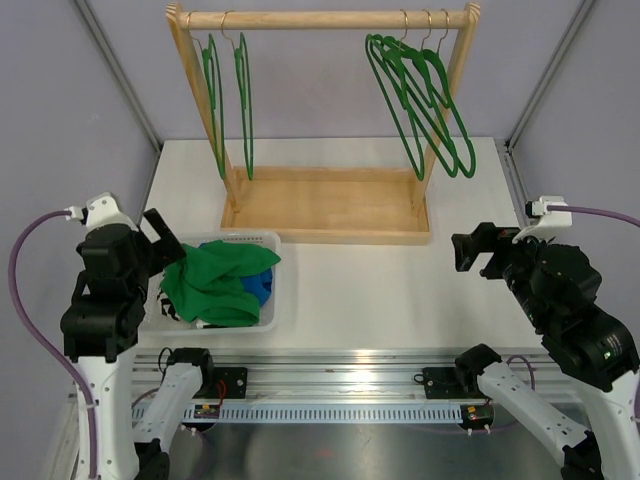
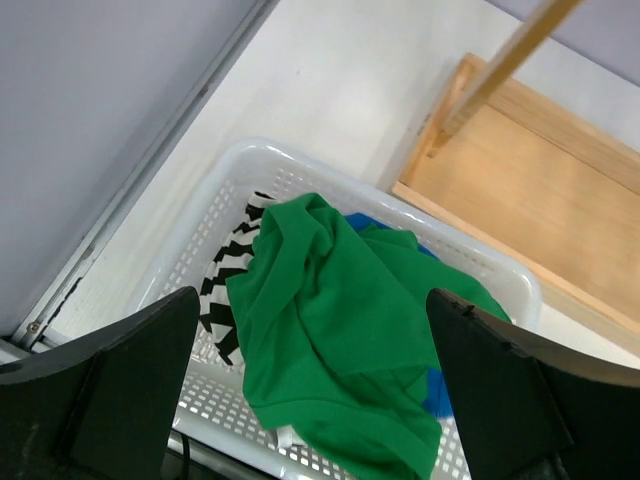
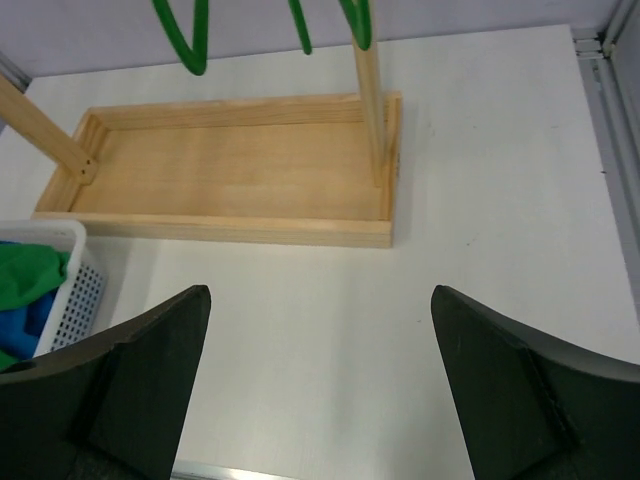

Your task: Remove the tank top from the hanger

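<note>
A white bench (image 1: 350, 290) fills the space between plain grey walls (image 1: 120, 90), and two arms rise from its near edge. The left gripper (image 1: 160, 240) hangs with its jaws spread wide and nothing between them; directly beneath it sits one white perforated basket (image 1: 250, 238), and the green tank top (image 1: 215, 285) lies crumpled on top of the pile inside, just under the parted fingers (image 2: 130, 370). In the left wrist view the tank top (image 2: 330, 320) covers most of the basket (image 2: 260, 150), with one blue garment (image 2: 370, 222) peeking out on the side farther from the gripper and one black-and-white striped cloth (image 2: 225, 280) showing at the side nearer the wall. The right gripper (image 1: 478, 252) is equally wide open and holds nothing; below it is bare bench, and the basket is well off to its left. Beyond both grippers stands one wooden rack (image 1: 330, 205) with a tray base and a single top rail (image 1: 320, 18). Five green hangers (image 1: 420, 100) hang from that rail, all bare: two ahead of the left gripper (image 1: 213, 100) and three bunched together ahead of the right gripper. In the right wrist view the gripper (image 3: 320, 300) looks down on the rack (image 3: 240, 170), with the lower loops of three hangers (image 3: 185, 30) at the top edge.
</note>
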